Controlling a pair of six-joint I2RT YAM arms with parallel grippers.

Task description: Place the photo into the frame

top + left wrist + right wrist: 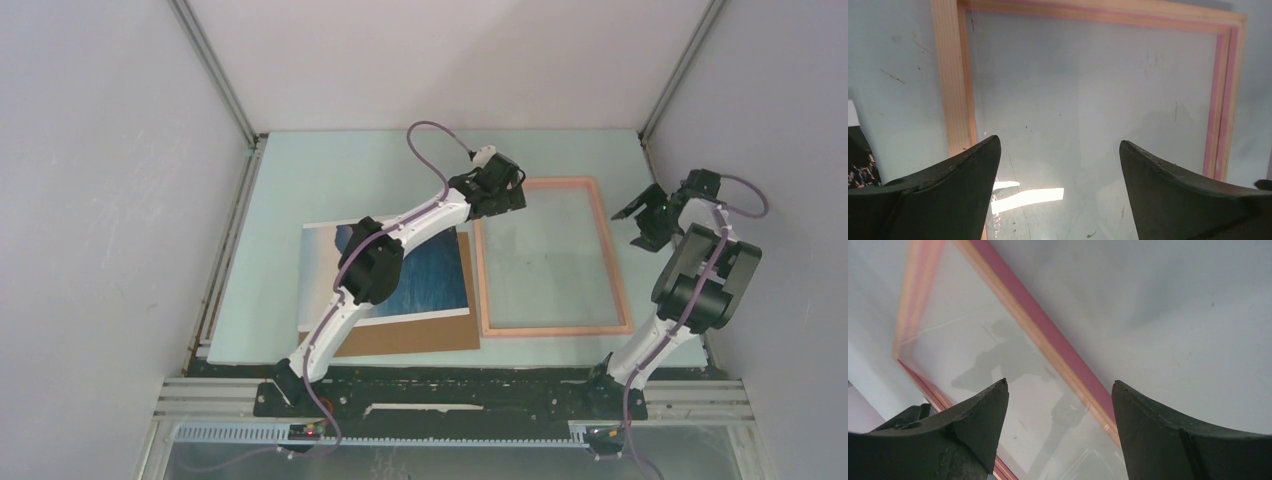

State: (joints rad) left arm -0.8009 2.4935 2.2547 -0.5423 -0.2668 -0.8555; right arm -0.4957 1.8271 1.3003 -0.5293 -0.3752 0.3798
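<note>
The left hand [1058, 142] is spread wide and holds nothing; it is over the far left part of the frame [555, 329]. The right hand [1060, 382] is also spread and empty, beside the frame's far right corner. The photo [430, 275] lies just left of the frame, on cardboard [420, 338].

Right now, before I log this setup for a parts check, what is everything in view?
photo: one, blue sea with white border, left of the frame, on the cardboard
cardboard sheet: one, brown, under the photo
frame: one, salmon-pink, see-through middle, flat on the table's right half
table: one, pale green
left gripper: one, black, open, above the frame's far left corner
right gripper: one, black, open, by the frame's right edge
</note>
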